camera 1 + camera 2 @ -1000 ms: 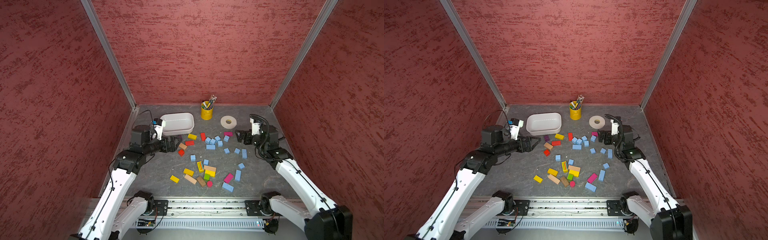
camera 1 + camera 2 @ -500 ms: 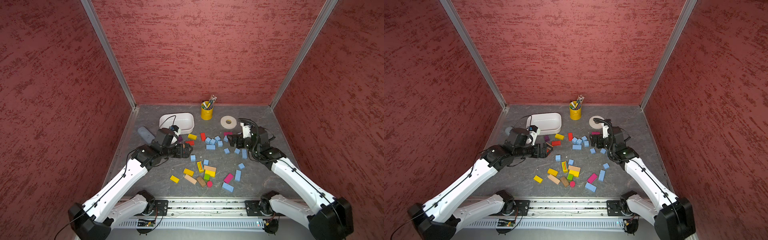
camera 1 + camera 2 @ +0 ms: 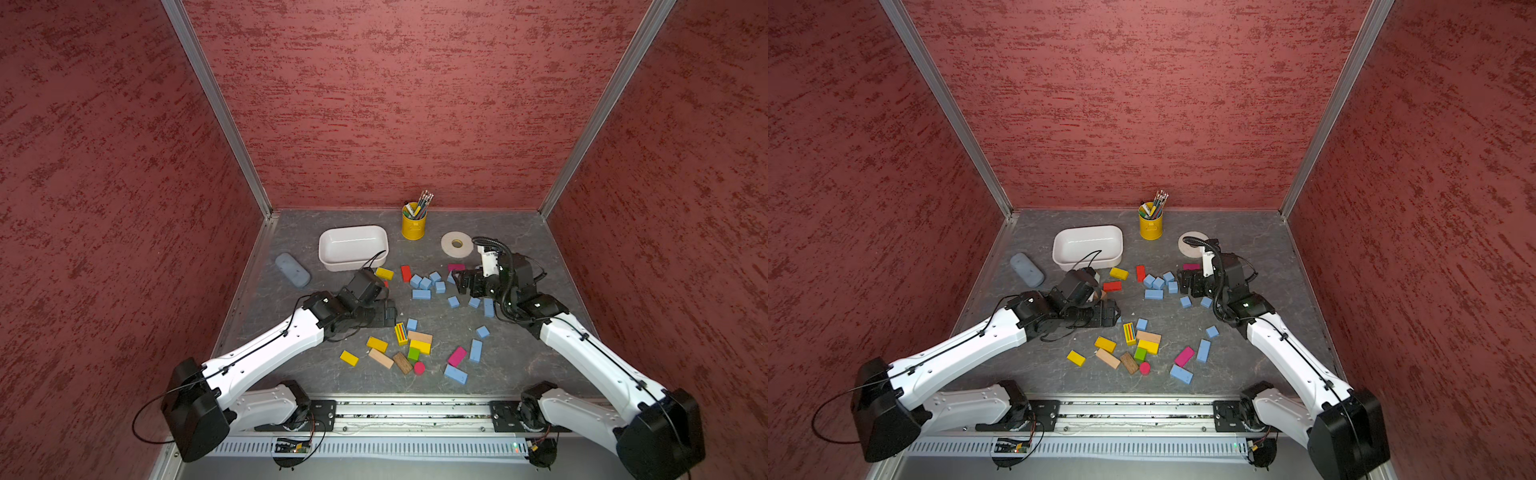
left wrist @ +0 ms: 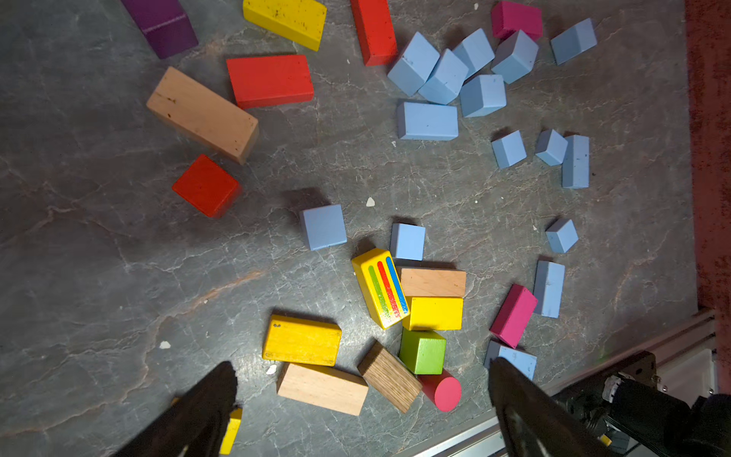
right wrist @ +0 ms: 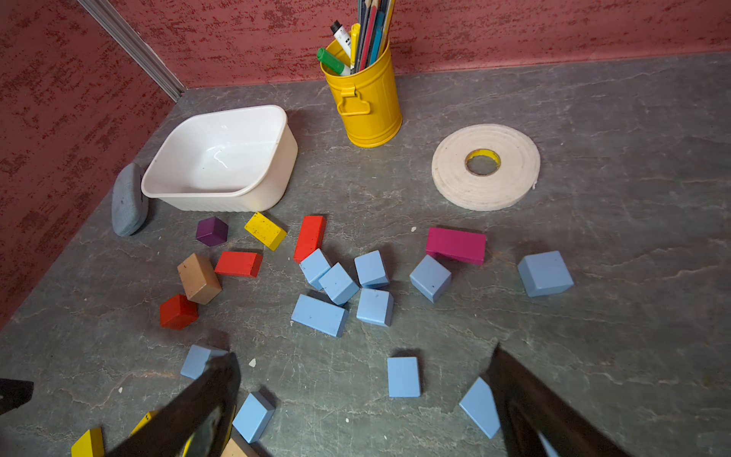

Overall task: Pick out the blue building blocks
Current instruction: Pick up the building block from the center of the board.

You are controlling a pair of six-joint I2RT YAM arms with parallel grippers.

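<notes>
Both wide, empty: left hand (image 4: 362, 372), right hand (image 5: 364, 356). Blue blocks (image 3: 421, 294) lie loose on desk (image 3: 316, 224), cluster at 4 o'clock from tub (image 3: 353, 264). Approach step; next I lower, probably left hand first, and close.

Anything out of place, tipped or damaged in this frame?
Nothing stands out. The blue blocks lie scattered on the table, the white tub sits upright and empty, and the yellow pencil can stands upright. Only a few small white crumbs dot the table.

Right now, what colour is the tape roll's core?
Yellow; the tape roll itself is off-white. Clearest in the right wrist view.
</notes>
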